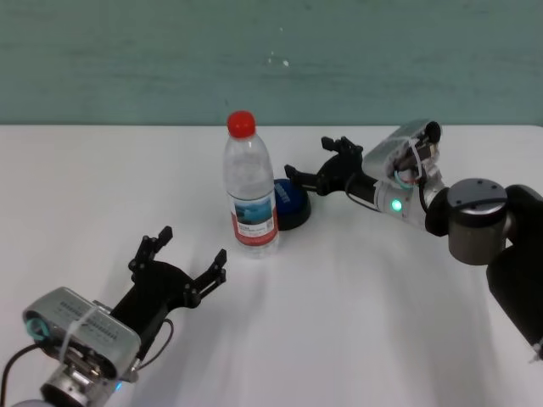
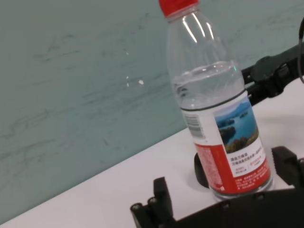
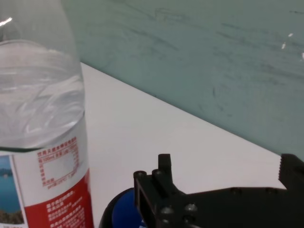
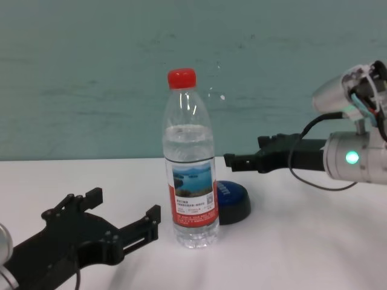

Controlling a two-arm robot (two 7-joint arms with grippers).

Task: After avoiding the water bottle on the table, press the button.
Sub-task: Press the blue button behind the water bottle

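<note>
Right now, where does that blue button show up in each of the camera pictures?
Head view: the button is at centre, behind the water bottle.
Left wrist view: only its black base peeks out beside the bottle.
Right wrist view: its blue edge, bottom.
Chest view: just right of centre.
Shared landmark: the bottle.
</note>
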